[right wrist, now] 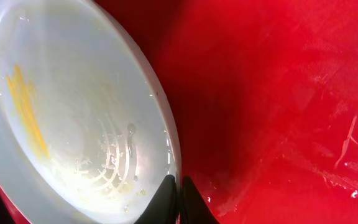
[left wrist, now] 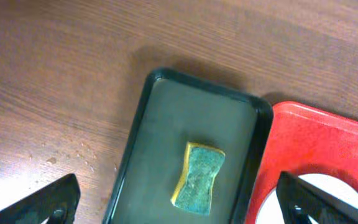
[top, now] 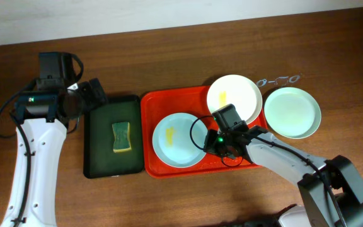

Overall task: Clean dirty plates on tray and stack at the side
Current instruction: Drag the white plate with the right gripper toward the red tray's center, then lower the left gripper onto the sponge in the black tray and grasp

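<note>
Red plastic of the tray (top: 147, 120) was partly hidden: the right arm (top: 282, 154) lay over its right part and over the near edge of the cream-white plate (top: 238, 91). That plate sat at the tray's far right corner, and its edge passed over the raised rim. One pale mint-blue plate (top: 175, 142) lay inside the tray on its left half, round and shallow, with a yellow smear. The right wrist view cut it off and showed water drops and a faint ribbed pattern on its glossy bottom.

The right end effector (right wrist: 178, 188) had its fingers together exactly at this plate's rim; whether the thin rim was pinched between them I could not tell. The second mint-blue plate (top: 292, 112) rested on the wooden counter (top: 169, 50), just beside the tray's right side.

The left end effector (top: 96, 94) hung with its fingers wide apart over the far end of the dark green tray (top: 96, 151). In it lay a sponge (top: 122, 137), yellow with a rough green face and a narrowed waist. Behind the plates, a small wiry thing (top: 279, 80) was too small to name.
</note>
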Motion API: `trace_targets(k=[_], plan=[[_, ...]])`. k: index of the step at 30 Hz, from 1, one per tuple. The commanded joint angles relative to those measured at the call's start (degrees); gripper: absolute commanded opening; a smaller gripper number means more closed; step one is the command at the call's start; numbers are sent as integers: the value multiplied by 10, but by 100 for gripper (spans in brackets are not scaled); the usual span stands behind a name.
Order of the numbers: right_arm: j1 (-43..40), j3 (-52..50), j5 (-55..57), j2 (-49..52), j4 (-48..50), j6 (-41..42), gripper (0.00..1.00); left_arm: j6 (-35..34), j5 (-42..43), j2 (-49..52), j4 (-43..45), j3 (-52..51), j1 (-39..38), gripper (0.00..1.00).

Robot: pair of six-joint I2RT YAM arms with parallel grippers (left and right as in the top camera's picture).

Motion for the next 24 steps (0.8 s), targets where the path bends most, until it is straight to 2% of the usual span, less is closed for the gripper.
trace_targets(k=[1, 4, 6, 11, 15, 18, 21, 24], plan=[[6, -2, 3, 3, 0, -5, 5, -1, 13, 3, -2, -22, -6, 89], [6, -2, 14, 3, -3, -5, 5, -1, 0, 3, 1, -54, -28, 75], [6, -2, 14, 3, -5, -5, 4, 13, -7, 3, 10, -73, -40, 72], [6, -2, 14, 3, -5, -5, 5, 25, -6, 20, 19, -92, -51, 72], [6, -2, 14, 3, -5, -5, 5, 67, 42, 71, 19, -85, -51, 73], [6, -2, 15, 3, -5, -5, 5, 73, 51, 119, 2, -75, -51, 73], [6, -2, 15, 3, -5, -5, 5, 76, 68, 165, 5, -75, -51, 69], [6, -2, 15, 3, -5, -5, 6, 78, 68, 202, 15, -75, -51, 59]])
